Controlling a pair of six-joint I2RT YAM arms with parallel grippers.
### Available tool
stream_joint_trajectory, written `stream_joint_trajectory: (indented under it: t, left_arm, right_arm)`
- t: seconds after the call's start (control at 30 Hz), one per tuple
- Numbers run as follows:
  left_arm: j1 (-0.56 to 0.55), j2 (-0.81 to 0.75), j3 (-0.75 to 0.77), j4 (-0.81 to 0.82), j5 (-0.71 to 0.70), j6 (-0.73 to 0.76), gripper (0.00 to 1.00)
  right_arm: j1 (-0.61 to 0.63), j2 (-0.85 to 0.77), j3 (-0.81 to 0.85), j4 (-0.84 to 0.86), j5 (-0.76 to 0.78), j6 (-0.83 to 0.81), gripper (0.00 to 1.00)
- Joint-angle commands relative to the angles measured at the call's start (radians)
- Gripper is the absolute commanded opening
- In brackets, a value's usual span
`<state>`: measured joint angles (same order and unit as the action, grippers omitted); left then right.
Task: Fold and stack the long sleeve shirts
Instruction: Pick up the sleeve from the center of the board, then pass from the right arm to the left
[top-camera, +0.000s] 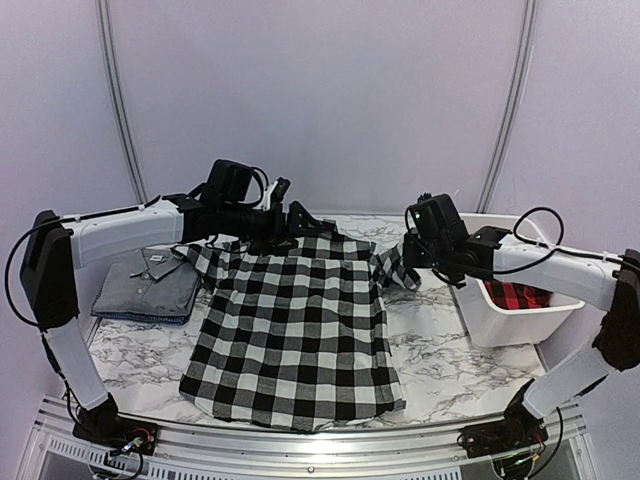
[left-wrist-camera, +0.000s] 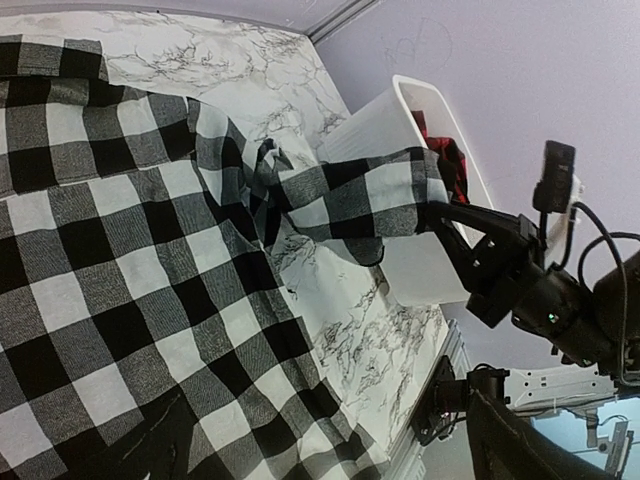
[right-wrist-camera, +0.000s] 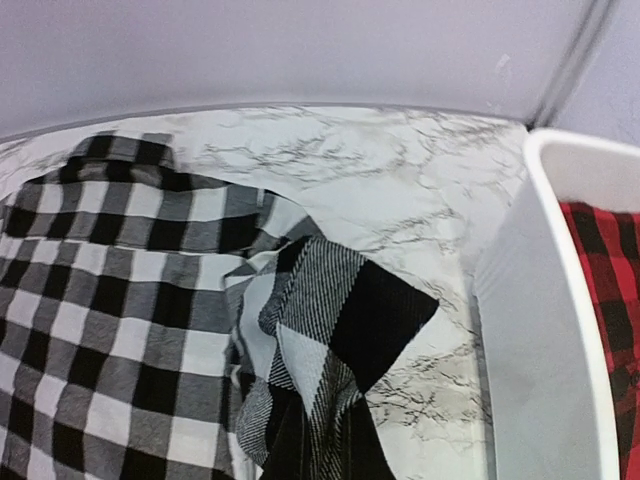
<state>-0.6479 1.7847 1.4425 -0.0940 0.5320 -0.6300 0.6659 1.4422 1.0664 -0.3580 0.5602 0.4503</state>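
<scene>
The black-and-white checked shirt (top-camera: 295, 330) lies spread flat in the middle of the marble table, collar at the far end. My right gripper (top-camera: 408, 256) is shut on its right sleeve (right-wrist-camera: 340, 320) and holds the cuff end lifted beside the bin; the left wrist view shows this grip (left-wrist-camera: 432, 208). My left gripper (top-camera: 300, 222) hovers over the collar and left shoulder with jaws spread apart, holding nothing. The grey shirt (top-camera: 150, 282) lies folded at the table's left. The red-and-black checked shirt (top-camera: 520, 296) sits in the bin and also shows in the right wrist view (right-wrist-camera: 605, 290).
A white plastic bin (top-camera: 500, 328) stands at the table's right side, close to my right gripper. Its wall fills the right of the right wrist view (right-wrist-camera: 530, 330). A metal rail (top-camera: 300, 455) runs along the table's near edge. Purple walls enclose the back.
</scene>
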Motion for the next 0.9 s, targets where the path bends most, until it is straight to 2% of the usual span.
stream_joint_trajectory:
  t: [0.0, 0.1, 0.3, 0.5, 0.87]
  left_arm:
    - [-0.002, -0.002, 0.015, 0.026, 0.021, -0.08, 0.99]
    - [-0.004, -0.008, -0.015, 0.097, 0.059, -0.148, 0.99]
    - [-0.005, -0.011, -0.106, 0.269, 0.129, -0.299, 0.99]
    - [-0.015, 0.012, -0.155, 0.277, 0.122, -0.318, 0.98]
    - [-0.067, 0.14, -0.107, 0.174, 0.032, -0.258, 0.87]
  right_arm:
    - [0.062, -0.044, 0.03, 0.105, -0.079, -0.196, 0.0]
    - [0.105, -0.044, 0.022, 0.202, -0.184, -0.292, 0.0]
    - [0.199, 0.063, 0.03, 0.29, -0.274, -0.41, 0.0]
    - [0.238, 0.164, 0.05, 0.323, -0.282, -0.435, 0.0]
    - [0.268, 0.228, 0.037, 0.349, -0.309, -0.44, 0.04]
